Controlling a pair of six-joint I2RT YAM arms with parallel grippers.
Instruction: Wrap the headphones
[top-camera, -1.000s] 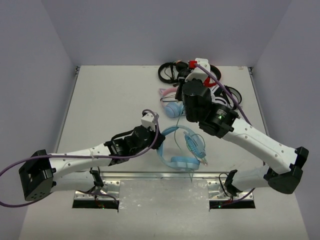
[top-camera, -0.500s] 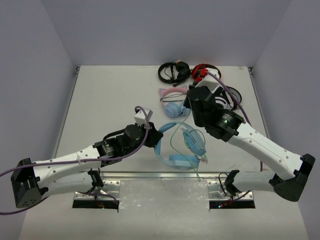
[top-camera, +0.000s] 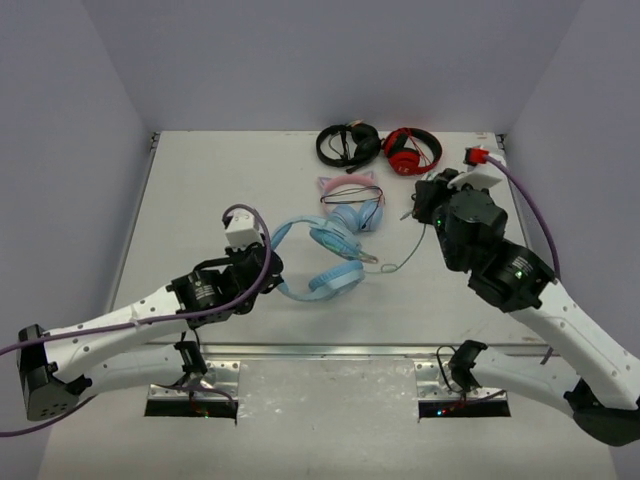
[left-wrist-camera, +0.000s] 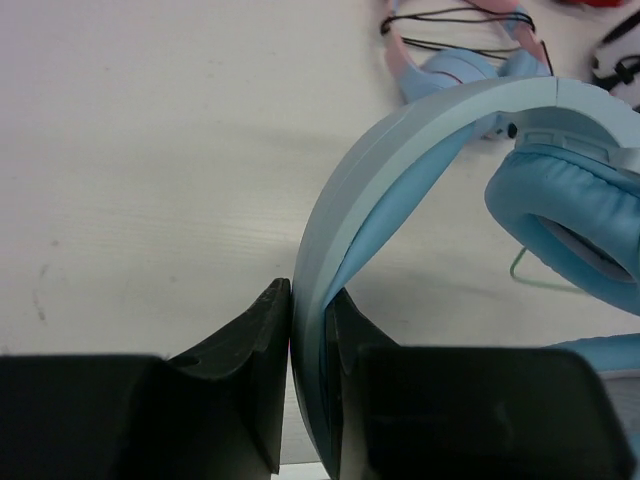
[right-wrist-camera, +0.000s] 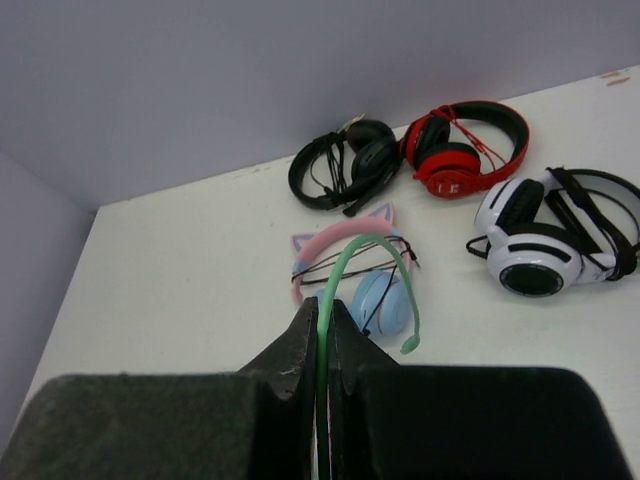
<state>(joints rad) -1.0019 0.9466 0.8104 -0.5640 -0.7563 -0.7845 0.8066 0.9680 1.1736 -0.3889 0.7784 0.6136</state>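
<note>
The headphones (top-camera: 335, 280), large and light blue, are held up over the middle of the table with their wide headband (left-wrist-camera: 420, 140) arching towards my left arm. My left gripper (top-camera: 266, 264) (left-wrist-camera: 310, 298) is shut on that headband, one finger on each side. One padded cup (left-wrist-camera: 570, 210) shows at the right of the left wrist view. The thin pale green cable (top-camera: 400, 264) (right-wrist-camera: 352, 250) runs from the headphones to my right gripper (top-camera: 422, 207) (right-wrist-camera: 322, 312), which is shut on it. The cable's free end curls over and ends in a plug (right-wrist-camera: 410, 345).
Smaller pink-and-blue cat-ear headphones (top-camera: 350, 200) (right-wrist-camera: 345, 245) lie just behind the blue ones. Black headphones (top-camera: 348, 145) (right-wrist-camera: 345, 165) and red headphones (top-camera: 412, 150) (right-wrist-camera: 465, 150) sit at the back edge. White-and-black headphones (right-wrist-camera: 550, 240) lie at the right, under my right arm.
My left gripper has drawn the headphones left and away from the near edge. My right gripper has swung right with the cable, stretching it out from the headphones.
</note>
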